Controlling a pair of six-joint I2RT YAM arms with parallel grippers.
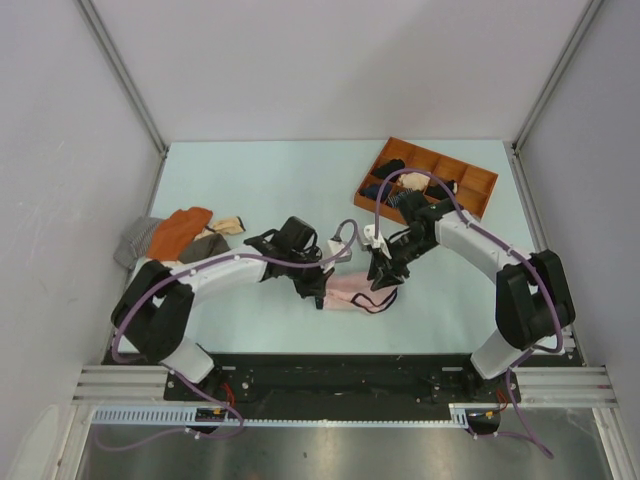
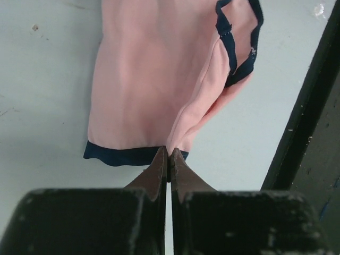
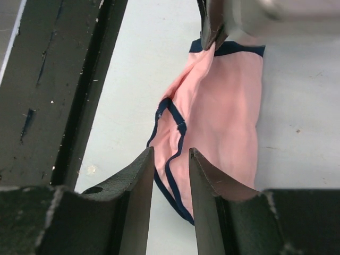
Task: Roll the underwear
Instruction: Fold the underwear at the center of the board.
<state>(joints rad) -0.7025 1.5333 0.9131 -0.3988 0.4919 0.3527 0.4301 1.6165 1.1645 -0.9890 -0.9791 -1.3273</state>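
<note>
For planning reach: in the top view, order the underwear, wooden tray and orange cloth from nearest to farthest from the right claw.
1. underwear, just under the right claw.
2. wooden tray, at the back right.
3. orange cloth, far left.

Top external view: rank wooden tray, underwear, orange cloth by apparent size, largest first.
1. The wooden tray, clearly largest.
2-3. The orange cloth and the underwear look about alike; the underwear is partly covered, so I won't rank those two.

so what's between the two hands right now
Only the underwear: the left hand pinches its navy-banded end, the right hand is open over the leg-hole end. The right wrist view shows it.
</note>
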